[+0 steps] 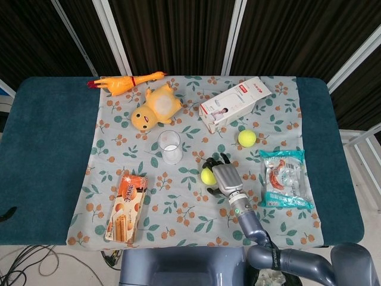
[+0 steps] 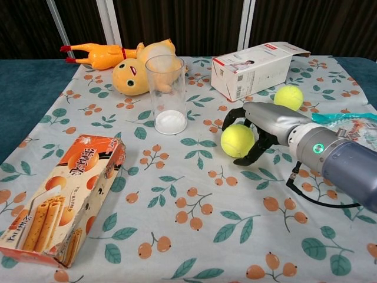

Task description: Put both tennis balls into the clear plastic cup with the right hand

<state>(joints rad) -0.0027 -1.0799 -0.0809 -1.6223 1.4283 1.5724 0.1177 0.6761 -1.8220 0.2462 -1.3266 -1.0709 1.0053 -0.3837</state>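
The desk [image 1: 47, 149] carries a floral cloth [image 1: 178, 196]; only a fingertip of my left robot hand appears, at the head view's left edge. The head view shows the whole cloth and the snack packet [image 1: 284, 177] at its right edge, which the chest view cuts off at the frame border. The biscuit box [image 2: 56, 197] fills the chest view's lower left. The white carton [image 2: 256, 68] lies on its side behind my right arm. The clear plastic cup [image 2: 166, 94] stands upright, with a plush duck [image 2: 136, 71] and rubber chicken [image 2: 97, 55] beyond it. My right robot hand [image 2: 256, 127] is curled around the near tennis ball [image 2: 237, 140], fingers [image 2: 235, 114] over its top and thumb under its right side; I cannot tell whether the grip is closed. From above, the hand hides half of that ball. The far tennis ball [image 2: 288, 97] rests on the cloth just behind my wrist, well apart from the cup.
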